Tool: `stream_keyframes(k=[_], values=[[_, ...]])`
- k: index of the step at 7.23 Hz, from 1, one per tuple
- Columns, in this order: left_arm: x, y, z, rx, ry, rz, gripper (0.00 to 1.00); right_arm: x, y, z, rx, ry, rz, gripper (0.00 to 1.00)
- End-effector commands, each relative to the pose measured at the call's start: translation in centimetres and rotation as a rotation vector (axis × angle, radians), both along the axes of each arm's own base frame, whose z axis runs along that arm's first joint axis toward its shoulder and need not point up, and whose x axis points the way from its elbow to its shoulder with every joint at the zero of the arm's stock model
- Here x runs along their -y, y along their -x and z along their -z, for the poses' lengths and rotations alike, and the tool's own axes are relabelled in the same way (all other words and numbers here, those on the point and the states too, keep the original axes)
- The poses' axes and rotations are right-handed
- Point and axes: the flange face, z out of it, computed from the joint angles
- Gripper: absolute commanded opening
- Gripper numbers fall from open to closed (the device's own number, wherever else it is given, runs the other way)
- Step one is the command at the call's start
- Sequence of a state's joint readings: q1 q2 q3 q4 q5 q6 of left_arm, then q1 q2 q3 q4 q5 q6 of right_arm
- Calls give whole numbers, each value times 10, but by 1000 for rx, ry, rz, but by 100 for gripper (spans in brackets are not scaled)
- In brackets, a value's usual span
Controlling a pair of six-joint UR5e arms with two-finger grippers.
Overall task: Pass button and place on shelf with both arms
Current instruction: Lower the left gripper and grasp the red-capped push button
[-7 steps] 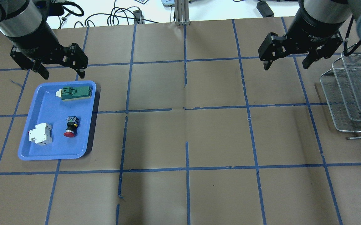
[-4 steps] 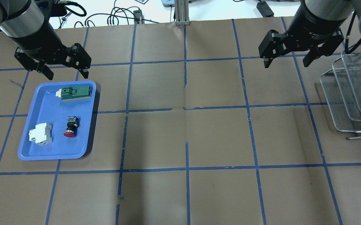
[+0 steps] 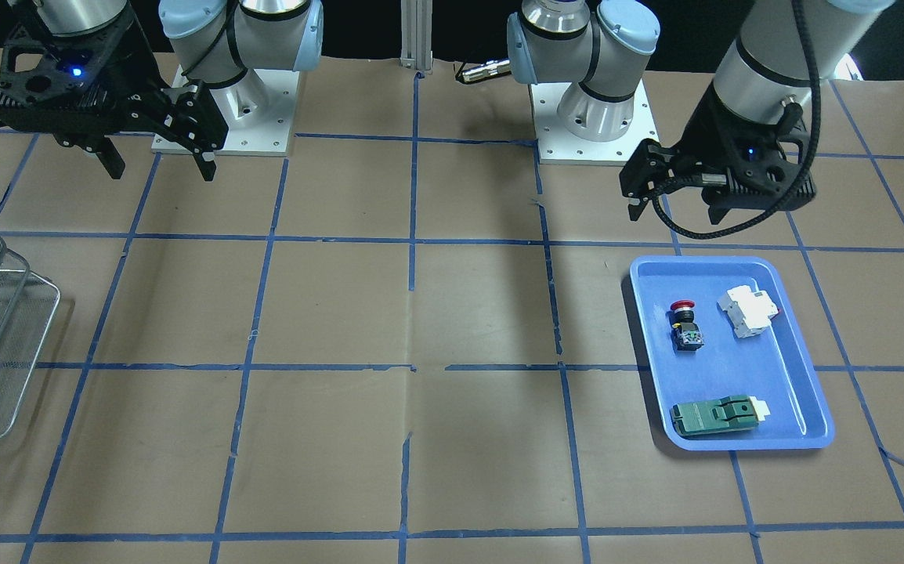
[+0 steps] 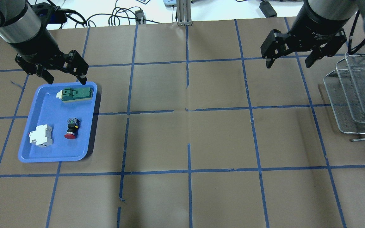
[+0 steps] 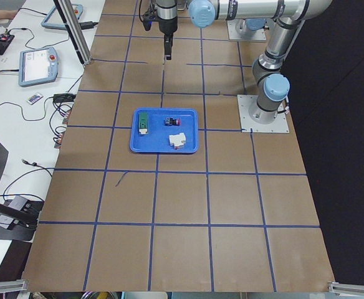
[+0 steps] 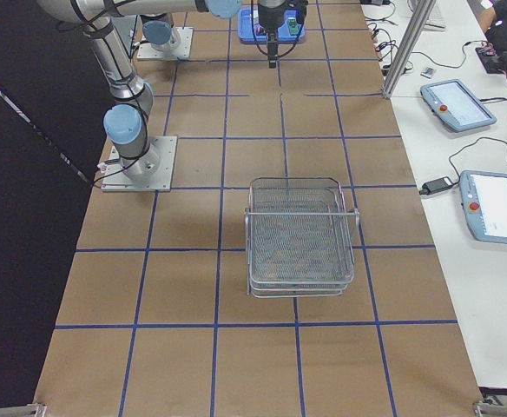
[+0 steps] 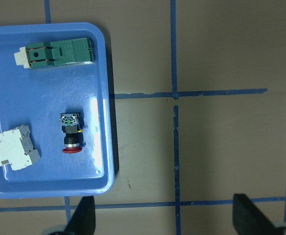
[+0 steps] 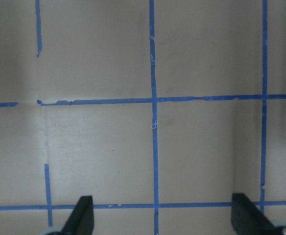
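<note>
The button (image 4: 71, 128), with a red cap and black body, lies on its side in the blue tray (image 4: 56, 158), cap toward the near edge. It also shows in the front view (image 3: 685, 325) and the left wrist view (image 7: 70, 131). My left gripper (image 4: 65, 79) is open and empty, hovering over the tray's far rim, apart from the button. My right gripper (image 4: 288, 65) is open and empty above bare table, just left of the wire-mesh shelf (image 4: 356, 95). The shelf stands at the table's right end (image 6: 297, 234).
The tray also holds a green rectangular part (image 4: 76, 94) at its far end and a white breaker block (image 4: 40, 135) beside the button. Brown paper with blue tape lines covers the table (image 4: 188, 139). Cables lie beyond the far edge.
My left gripper has moved a little nearer, over the tray's far rim. My right gripper has barely shifted. Both stay open. The button has not moved.
</note>
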State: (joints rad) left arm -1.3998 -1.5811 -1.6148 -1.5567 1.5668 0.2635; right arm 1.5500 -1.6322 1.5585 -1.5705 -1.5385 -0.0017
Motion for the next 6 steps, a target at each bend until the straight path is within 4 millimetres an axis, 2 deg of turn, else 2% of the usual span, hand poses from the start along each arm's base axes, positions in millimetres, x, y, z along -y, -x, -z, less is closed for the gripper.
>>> stream_keyframes(k=[1, 2, 3, 4, 5, 6], values=[[-5, -92, 68, -21, -16, -36, 100, -1, -1, 0, 15, -1, 0, 100], [-17, -110, 118, -35, -43, 12, 100, 0, -1, 0, 15, -3, 0, 100], [-17, -124, 160, -23, -10, 31, 100, 0, -1, 0, 15, -3, 0, 100], [-1, -137, 194, -18, 8, 22, 100, -1, -1, 0, 15, -1, 0, 100], [12, -142, 228, -35, -4, 14, 100, 0, -1, 0, 15, -3, 0, 100], [12, -140, 246, -59, -9, 21, 100, 0, -1, 0, 17, -3, 0, 100]])
